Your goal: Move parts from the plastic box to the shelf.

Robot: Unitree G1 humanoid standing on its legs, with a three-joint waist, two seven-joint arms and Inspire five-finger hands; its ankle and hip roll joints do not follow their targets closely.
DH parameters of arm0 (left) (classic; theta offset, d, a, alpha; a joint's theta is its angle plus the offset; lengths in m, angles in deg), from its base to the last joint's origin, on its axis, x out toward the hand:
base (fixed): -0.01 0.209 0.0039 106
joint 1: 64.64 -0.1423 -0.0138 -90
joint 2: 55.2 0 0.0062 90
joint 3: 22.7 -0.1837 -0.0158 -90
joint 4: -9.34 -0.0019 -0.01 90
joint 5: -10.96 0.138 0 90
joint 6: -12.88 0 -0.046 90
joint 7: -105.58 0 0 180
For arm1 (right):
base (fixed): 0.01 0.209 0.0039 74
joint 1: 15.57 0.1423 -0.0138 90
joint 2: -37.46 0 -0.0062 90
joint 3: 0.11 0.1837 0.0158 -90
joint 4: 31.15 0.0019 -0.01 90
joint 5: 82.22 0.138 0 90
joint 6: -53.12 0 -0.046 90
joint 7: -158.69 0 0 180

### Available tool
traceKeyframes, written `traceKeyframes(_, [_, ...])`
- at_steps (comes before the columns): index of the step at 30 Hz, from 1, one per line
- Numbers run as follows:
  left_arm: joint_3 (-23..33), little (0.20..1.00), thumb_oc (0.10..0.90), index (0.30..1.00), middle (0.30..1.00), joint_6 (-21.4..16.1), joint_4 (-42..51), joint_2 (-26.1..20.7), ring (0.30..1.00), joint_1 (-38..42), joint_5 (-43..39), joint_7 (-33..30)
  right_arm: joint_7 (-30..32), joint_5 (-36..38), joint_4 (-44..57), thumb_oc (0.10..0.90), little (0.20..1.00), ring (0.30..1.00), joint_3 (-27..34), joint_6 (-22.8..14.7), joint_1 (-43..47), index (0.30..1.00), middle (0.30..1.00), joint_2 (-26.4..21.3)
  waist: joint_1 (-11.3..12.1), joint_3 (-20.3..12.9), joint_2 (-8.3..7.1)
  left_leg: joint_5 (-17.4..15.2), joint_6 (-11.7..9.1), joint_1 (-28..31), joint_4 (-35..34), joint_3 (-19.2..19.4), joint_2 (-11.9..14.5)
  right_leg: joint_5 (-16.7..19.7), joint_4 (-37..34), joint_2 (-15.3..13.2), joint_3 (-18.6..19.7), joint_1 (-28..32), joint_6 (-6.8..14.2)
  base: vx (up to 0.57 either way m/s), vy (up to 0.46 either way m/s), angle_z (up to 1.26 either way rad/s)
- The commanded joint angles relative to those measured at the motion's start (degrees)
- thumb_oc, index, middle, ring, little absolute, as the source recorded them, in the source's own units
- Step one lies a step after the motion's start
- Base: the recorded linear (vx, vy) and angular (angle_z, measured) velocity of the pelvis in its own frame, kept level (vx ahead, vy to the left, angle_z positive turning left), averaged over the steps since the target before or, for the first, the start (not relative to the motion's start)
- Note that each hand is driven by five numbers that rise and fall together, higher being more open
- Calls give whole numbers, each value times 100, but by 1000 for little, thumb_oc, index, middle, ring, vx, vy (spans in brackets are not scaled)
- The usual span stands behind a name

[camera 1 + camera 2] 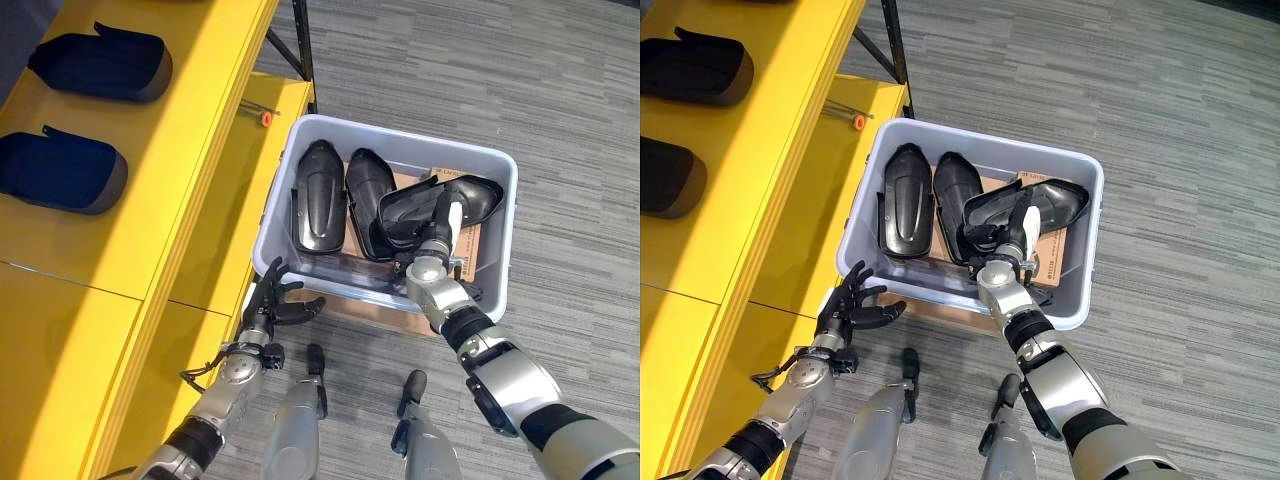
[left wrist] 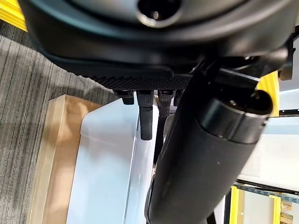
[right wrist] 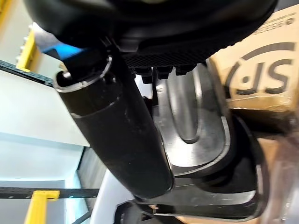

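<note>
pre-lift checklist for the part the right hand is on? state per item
1. Right hand on a part: ok. It reaches into the plastic box and lies on the tilted black part.
2. Fingers closed round that part: cannot tell. The right wrist view shows the thumb along the part's rim, the fingers mostly hidden.
3. That part free of its neighbours: not ok. It leans on the nearer of the two black parts lying side by side.
4. Left hand out of the way: ok. It is open at the box's near outer corner, holding nothing.
5. Room on the yellow shelf: ok. Two parts lie at its left; bare surface shows beside them.
</note>
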Motion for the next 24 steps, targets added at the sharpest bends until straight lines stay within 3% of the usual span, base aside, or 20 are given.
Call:
traceKeyframes(1, [-301, 1000, 900, 1000, 1000, -250, 137, -9, 1000, 80, 77, -60, 190, 58, 43, 900, 1000, 1000, 160, -498, 1004, 1000, 1000, -77, 167, -7, -6, -121, -380, 70, 98, -175, 341, -515, 602, -607, 107, 510, 379, 0, 0, 0])
traceKeyframes(10, [-334, 1000, 900, 1000, 1000, -343, 73, -51, 1000, 165, -32, -110, 280, 193, -558, 900, 1000, 1000, 238, -545, 1412, 1000, 1000, -137, 323, 41, 94, -99, -357, -102, 106, -227, 231, -400, 547, -651, 2, 481, 404, 7, -1, 4])
traceKeyframes(24, [-449, 1000, 900, 1000, 1000, -424, 34, 59, 1000, 339, -99, -220, 319, 352, -879, 900, 1000, 1000, 276, -566, 1623, 1000, 1000, -264, 380, 189, 238, -124, -327, -356, 183, -219, 146, -322, 516, -707, -4, 339, 423, 4, 4, 3])
